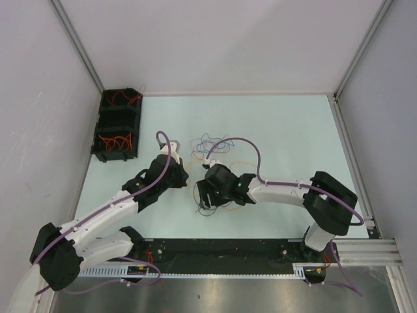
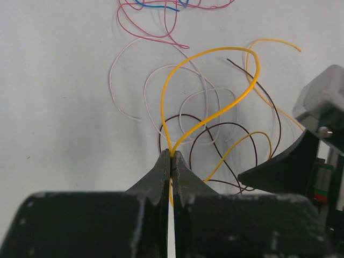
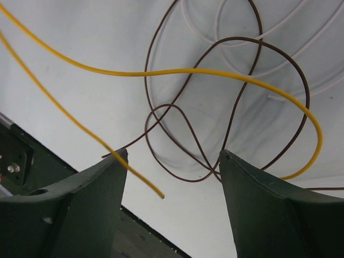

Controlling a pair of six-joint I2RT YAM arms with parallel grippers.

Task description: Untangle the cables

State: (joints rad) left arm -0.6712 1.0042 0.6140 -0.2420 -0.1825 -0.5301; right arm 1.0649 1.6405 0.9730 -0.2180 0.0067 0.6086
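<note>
A tangle of thin cables point(image 1: 210, 147) lies mid-table: red, blue, pale, yellow and dark brown loops. My left gripper point(image 2: 172, 156) is shut on a yellow cable point(image 2: 215, 54), which arcs up from the jaws in a tall loop over pale cables point(image 2: 129, 75) and a dark brown cable point(image 2: 215, 129). In the top view the left gripper point(image 1: 184, 177) is left of the tangle. My right gripper point(image 3: 173, 156) is open and holds nothing; it hovers over the brown cable point(image 3: 177, 134) with a yellow cable point(image 3: 215, 72) and its loose end crossing between the fingers. It sits by the tangle's near side point(image 1: 205, 193).
A black divided bin point(image 1: 118, 124) with orange wires in it stands at the back left. Grey walls close the sides and back. A black rail point(image 1: 215, 251) runs along the near edge by the arm bases. The right gripper's finger point(image 2: 279, 166) shows in the left wrist view.
</note>
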